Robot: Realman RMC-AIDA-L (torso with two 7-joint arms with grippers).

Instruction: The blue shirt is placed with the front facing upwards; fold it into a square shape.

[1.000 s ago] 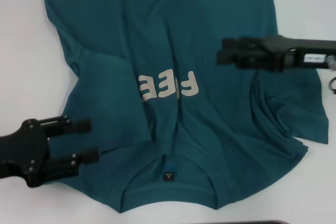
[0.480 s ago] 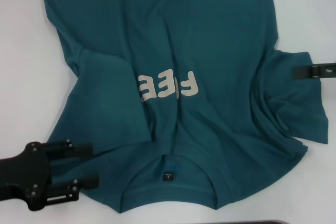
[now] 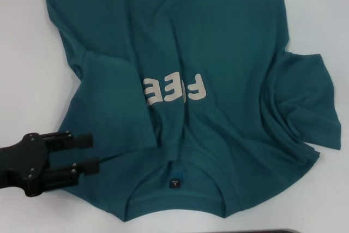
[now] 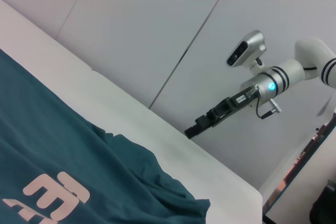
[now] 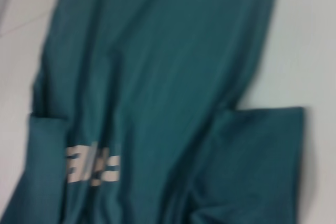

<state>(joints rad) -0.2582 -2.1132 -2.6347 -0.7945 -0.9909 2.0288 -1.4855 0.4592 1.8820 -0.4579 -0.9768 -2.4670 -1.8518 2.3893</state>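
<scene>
Beside the blue shirt (image 3: 180, 53) — left gripper (image 3: 90, 154), lowered slightly — right gripper (image 4: 190, 132) withdrawn.

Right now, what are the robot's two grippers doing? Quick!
Left gripper: open, holding nothing, at the blue shirt's shoulder edge.
Right gripper: raised off the table, away from the shirt; open or closed cannot be told.

The head camera is looking steeply down at the blue shirt (image 3: 180, 53) on the worktop (image 3: 27, 75). The left wrist camera is looking low across it towards the wall; the right wrist camera is facing down from above, sharing the lettering (image 5: 92, 163).
</scene>
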